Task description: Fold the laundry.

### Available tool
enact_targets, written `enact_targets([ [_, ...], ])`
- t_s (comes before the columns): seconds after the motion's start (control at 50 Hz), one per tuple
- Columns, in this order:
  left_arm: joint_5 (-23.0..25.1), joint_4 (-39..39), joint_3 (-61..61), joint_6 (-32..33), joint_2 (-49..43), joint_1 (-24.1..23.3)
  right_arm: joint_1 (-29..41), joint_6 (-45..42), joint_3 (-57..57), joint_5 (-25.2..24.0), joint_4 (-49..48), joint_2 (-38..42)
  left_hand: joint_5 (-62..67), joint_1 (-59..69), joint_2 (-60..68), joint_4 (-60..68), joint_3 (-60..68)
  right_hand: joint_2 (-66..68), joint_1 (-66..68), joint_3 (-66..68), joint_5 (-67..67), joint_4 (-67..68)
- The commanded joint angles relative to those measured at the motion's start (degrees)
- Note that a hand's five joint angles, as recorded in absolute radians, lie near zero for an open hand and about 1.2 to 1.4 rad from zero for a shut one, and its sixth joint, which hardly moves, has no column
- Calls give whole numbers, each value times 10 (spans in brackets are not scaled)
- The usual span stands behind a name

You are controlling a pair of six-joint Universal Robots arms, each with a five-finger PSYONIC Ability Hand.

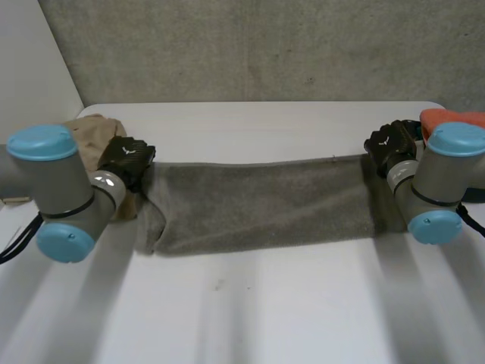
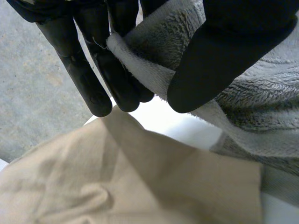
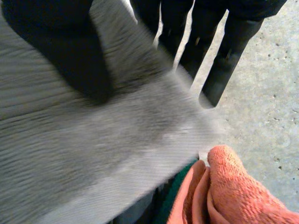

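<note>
A bare lab: concrete wall [image 1: 265,45], white table [image 1: 265,303].

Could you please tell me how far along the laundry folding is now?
The grey towel looks already folded into a long strip on the table. The left hand pinches one end, the right hand the other. Still left: folding that strip shorter, then probably the crumpled tan cloth.

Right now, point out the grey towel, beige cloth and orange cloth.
grey towel [image 1: 265,201], head view, its middle.
beige cloth [image 2: 117,186], left wrist view, its middle.
orange cloth [image 3: 238,186], right wrist view, a fold.
</note>
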Motion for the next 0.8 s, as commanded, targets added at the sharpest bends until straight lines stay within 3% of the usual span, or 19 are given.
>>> enact_targets([
  [0.02, -11, -2, 52, 4, -41, -14, 3, 9, -27, 7, -41, 31, -528, -516, -539, -546, -544, -390, -369, -398, -397, -400],
  [0.12, -17, -2, 56, 4, -34, -22, 6, 45, -20, 12, -43, -1, -523, -511, -534, -541, -539, -390, -369, -398, -397, -400],
  [0.24, -37, -6, 19, -4, 43, -27, -3, 130, 29, 11, -14, -95, -521, -510, -532, -540, -538, -390, -369, -398, -397, -400],
  [0.34, -31, -6, -51, -6, 114, -33, -8, 174, 74, 4, 106, -193, -528, -516, -539, -546, -544, -390, -369, -398, -397, -400],
  [0.5, -24, 23, -170, -36, 194, -59, -59, 190, 148, -24, 292, -216, -531, -520, -542, -550, -548, -244, -224, -252, -251, -255],
  [0.62, -6, 46, -205, -46, 198, -61, -111, 189, 219, -89, 243, -215, -530, -518, -541, -548, -546, -118, -98, -126, -126, -129],
  [0.8, -1, 50, -209, -51, 191, -68, -120, 186, 257, -118, 111, -177, -530, -518, -541, -548, -546, -103, -82, -111, -110, -113],
])
